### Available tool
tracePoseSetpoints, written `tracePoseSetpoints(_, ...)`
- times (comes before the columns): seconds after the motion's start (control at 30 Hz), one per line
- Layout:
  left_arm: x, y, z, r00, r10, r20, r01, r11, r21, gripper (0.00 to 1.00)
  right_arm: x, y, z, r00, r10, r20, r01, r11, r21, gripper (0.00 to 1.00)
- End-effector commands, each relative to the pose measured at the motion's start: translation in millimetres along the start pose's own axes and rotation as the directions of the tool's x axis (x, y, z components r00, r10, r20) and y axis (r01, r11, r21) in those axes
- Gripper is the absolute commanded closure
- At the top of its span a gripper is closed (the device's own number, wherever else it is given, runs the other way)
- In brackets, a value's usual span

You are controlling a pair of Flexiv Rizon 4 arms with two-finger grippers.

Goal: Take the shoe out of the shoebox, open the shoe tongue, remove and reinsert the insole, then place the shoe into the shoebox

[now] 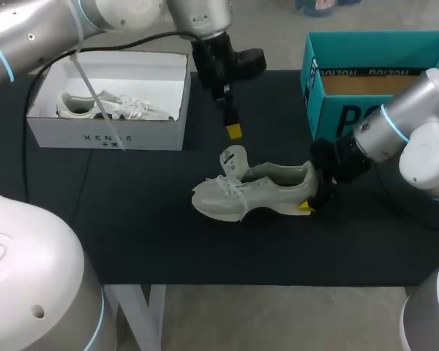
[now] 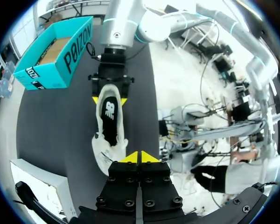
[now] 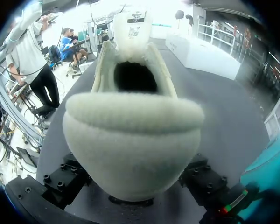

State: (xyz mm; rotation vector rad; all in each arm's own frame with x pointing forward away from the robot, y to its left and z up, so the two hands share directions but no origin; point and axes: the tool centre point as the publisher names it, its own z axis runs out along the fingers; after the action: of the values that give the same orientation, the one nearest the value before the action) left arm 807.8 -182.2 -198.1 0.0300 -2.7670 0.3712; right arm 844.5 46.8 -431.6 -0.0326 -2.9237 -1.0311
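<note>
The right gripper [image 2: 110,99] is clamped on the heel of the shoe [image 1: 252,191], with one yellow tip pressed against each side of the heel counter. In its own wrist view the padded heel collar fills the space between the two black finger blocks. The left gripper [image 1: 234,131] is closed on nothing, its two yellow tips pressed flat together, and it hangs above the shoe without touching it.

The shoe is a pale off-white sneaker with a thick, wavy sole. It stands upright on that sole on the black table [image 1: 132,234]. Its tongue [image 1: 233,158] is pulled up and stands nearly vertical, with a printed label on its inner face. The mouth is wide open, showing a dark insole [image 2: 110,119] with a white mark lying inside. The white laces [image 1: 230,186] lie loose over the forefoot.

From the right gripper the shoe runs straight ahead, heel in the fingers and toe farthest away. From the left gripper the raised tongue is just beneath the tips, the toe is nearest and the heel lies beyond.

Behind the left gripper's arm sits an open white shoebox [image 1: 110,135] holding a second pale shoe [image 1: 102,106]. Beside the right arm stands an open teal shoebox [image 1: 344,117].
</note>
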Motion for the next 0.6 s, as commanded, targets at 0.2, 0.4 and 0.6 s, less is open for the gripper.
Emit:
tracePoseSetpoints(0.2, -4.9, -8, 2, 1.000, 0.015, -0.009, -0.015, 1.000, 0.002, 1.00, -0.8, 0.4, 1, 1.000, 0.000, 0.000, 0.000, 1.000, 0.003, 1.00)
tracePoseSetpoints(0.4, -5.9, -18, 15, 0.992, 0.095, 0.084, -0.099, 0.994, 0.036, 1.00, -0.8, 0.4, 1, 1.000, 0.000, 0.000, 0.000, 1.000, 0.003, 1.00)
tracePoseSetpoints(0.6, -12.8, -29, 28, 0.977, 0.159, 0.143, -0.167, 0.985, 0.045, 1.00, -0.8, 0.4, 1, 1.000, 0.000, 0.000, 0.000, 1.000, 0.003, 1.00)
